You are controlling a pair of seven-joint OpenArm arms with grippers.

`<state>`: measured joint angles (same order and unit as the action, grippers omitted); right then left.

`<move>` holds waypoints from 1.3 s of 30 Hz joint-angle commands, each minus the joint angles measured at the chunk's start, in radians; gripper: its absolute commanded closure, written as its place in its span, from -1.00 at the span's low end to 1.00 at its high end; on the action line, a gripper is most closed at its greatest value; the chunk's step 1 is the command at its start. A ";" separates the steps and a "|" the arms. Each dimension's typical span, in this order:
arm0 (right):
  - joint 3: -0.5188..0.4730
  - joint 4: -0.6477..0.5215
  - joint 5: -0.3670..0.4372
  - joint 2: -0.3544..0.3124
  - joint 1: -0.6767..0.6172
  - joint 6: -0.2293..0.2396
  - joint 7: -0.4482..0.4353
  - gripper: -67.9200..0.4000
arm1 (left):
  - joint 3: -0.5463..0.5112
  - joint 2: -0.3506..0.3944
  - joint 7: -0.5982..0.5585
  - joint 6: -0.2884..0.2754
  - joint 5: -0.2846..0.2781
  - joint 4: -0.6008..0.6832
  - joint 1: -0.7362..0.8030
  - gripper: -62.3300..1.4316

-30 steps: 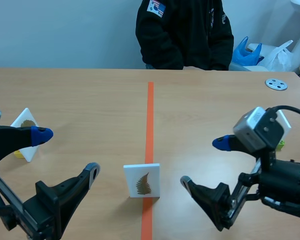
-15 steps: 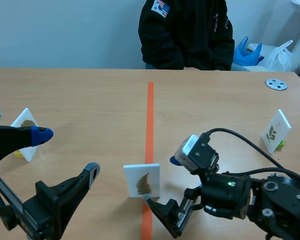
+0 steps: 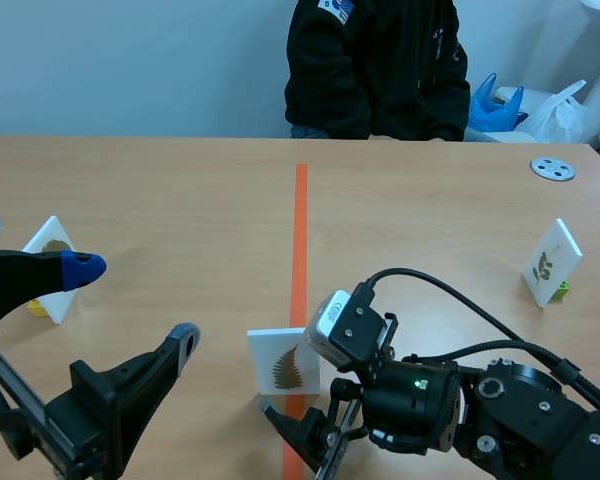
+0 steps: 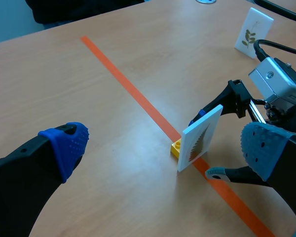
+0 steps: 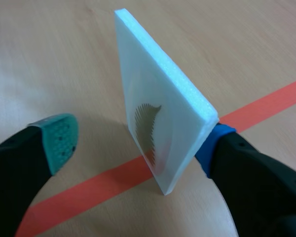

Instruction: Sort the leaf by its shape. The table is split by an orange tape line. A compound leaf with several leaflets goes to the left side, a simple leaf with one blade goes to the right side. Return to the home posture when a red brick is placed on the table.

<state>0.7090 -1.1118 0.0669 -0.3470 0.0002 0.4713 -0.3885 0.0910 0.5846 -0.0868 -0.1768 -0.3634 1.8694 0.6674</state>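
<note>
Right pincer (image 5: 137,142) open around fern card (image 5: 153,123), gripping nothing; far pad (image 5: 213,142) possibly touching. Next: close, carry left of tape (image 3: 300,220).

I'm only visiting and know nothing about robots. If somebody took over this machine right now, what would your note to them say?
Left gripper: open, empty, over the table's left half.
Right gripper: open, one finger on each side of the fern card, not yet closed on it.
Things: the fern card stands on the orange line; a left-side card and a right-side card stand apart.
Done: nothing gripped yet.
Left: grip the fern card, a compound leaf, and set it on the left side. No red brick in view.
</note>
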 commanded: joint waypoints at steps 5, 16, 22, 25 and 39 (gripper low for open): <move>-0.006 -0.030 0.007 -0.013 0.008 -0.004 -0.018 0.16 | -0.007 0.000 -0.021 -0.002 -0.006 0.010 -0.003 -1.00; -0.006 -0.030 0.007 -0.013 0.008 -0.004 -0.018 0.83 | -0.007 0.000 -0.021 -0.002 -0.006 0.010 -0.003 -1.00; -0.015 -0.038 0.008 -0.023 0.008 -0.002 -0.055 0.94 | -0.007 0.000 -0.021 -0.002 -0.006 0.010 -0.003 -1.00; -0.027 -0.072 0.008 -0.042 0.004 0.001 -0.081 0.94 | -0.007 0.000 -0.021 -0.002 -0.006 0.010 -0.003 -1.00; -0.353 -0.340 0.040 -0.127 -0.216 0.084 -0.081 0.94 | -0.007 0.000 -0.021 -0.002 -0.006 0.010 -0.003 -1.00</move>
<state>0.3695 -1.4361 0.0864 -0.4633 -0.2173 0.5491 -0.4553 0.0910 0.5846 -0.0864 -0.1768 -0.3634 1.8694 0.6674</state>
